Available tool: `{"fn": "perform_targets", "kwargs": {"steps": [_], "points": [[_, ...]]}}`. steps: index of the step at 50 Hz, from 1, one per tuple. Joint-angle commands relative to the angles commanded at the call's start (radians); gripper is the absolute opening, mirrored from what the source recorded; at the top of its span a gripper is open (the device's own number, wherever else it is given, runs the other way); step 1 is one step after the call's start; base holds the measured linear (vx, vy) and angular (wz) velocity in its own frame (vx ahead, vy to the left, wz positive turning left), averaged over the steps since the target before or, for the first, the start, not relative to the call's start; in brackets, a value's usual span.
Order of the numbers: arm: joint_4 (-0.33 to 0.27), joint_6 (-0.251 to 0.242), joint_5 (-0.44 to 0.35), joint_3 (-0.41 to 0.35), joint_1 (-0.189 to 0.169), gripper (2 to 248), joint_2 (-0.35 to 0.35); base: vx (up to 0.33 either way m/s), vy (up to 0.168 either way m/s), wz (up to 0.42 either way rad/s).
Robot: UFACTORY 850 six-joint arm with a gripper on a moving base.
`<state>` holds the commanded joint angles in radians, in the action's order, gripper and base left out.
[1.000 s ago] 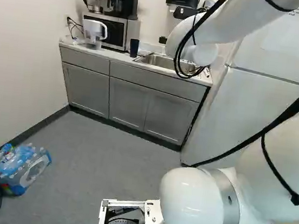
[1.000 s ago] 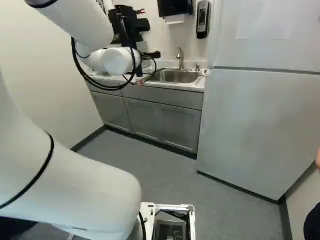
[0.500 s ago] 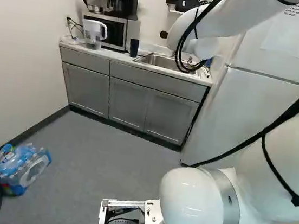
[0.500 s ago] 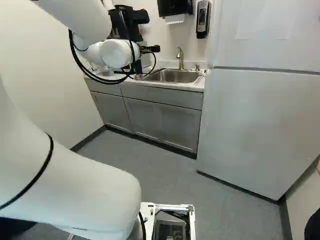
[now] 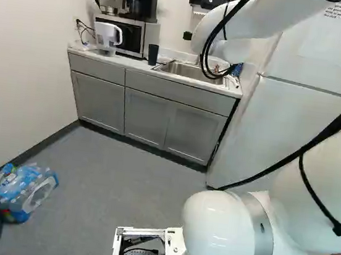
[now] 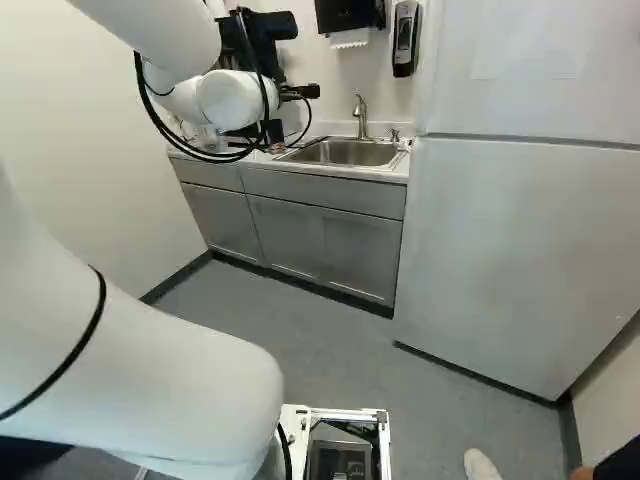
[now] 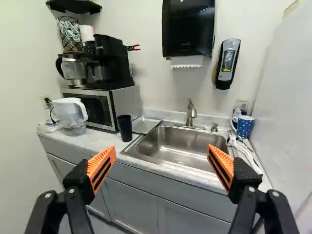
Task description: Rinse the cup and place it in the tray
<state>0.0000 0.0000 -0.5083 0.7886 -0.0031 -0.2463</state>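
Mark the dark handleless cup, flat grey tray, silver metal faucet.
Dark handleless cup [image 7: 125,129]: wrist view, on its side.
Flat grey tray [image 7: 145,125]: wrist view, bare middle.
Silver metal faucet [image 7: 190,113]: wrist view, upright body.

Left base view: cables [image 5: 206,45] partly obscure sink [image 5: 179,70]. Right base view: refrigerator [image 6: 520,250] cut off at top.

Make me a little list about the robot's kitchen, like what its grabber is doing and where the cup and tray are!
Gripper: open, holding nothing
Dark cup: standing on the counter, not in the tray
Tray: flat, between the microwave and the sink
Sink: silver, no cup in it
Spotted mug: blue, across the sink from the dark cup
Coffee maker: on the microwave
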Motion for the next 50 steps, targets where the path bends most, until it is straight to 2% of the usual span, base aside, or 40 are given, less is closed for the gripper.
{"fn": "perform_targets", "kwargs": {"steps": [50], "points": [[0.000,0.000,0.000,0.000,0.000,247,0.000,0.078,0.005,-0.008]]}}
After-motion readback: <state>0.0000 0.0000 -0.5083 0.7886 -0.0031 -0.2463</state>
